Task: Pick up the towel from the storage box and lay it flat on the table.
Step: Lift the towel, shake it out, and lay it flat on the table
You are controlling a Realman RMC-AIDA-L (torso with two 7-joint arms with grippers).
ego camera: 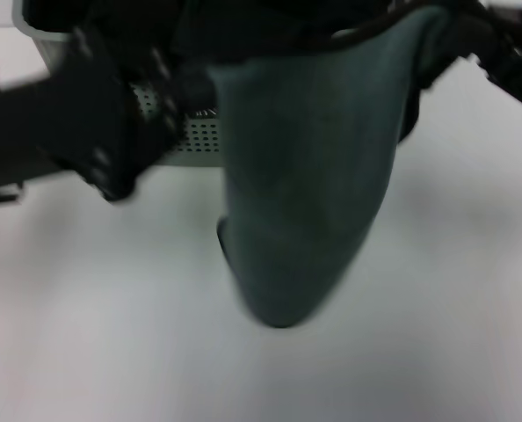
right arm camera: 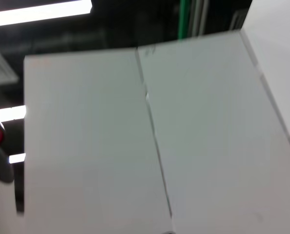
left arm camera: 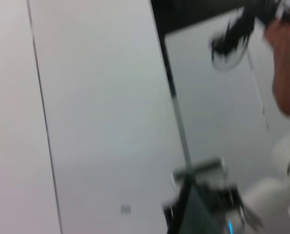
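Observation:
The dark green towel (ego camera: 305, 176) hangs in the air in front of the storage box (ego camera: 199, 136), its rounded lower end just above the white table (ego camera: 437, 334). Its black-stitched top edge runs between my two arms. My left gripper (ego camera: 186, 92) is at the towel's upper left corner, in front of the box's perforated wall. My right gripper (ego camera: 459, 31) is at the upper right corner. Both look shut on the towel, though blur hides the fingers. A strip of the towel (left arm camera: 196, 214) shows in the left wrist view.
The box rim (ego camera: 41, 35) shows at the back left behind my left arm. White table surface lies in front of and to the right of the towel. A person's arm (left arm camera: 281, 63) shows far off in the left wrist view. The right wrist view shows mostly white panels.

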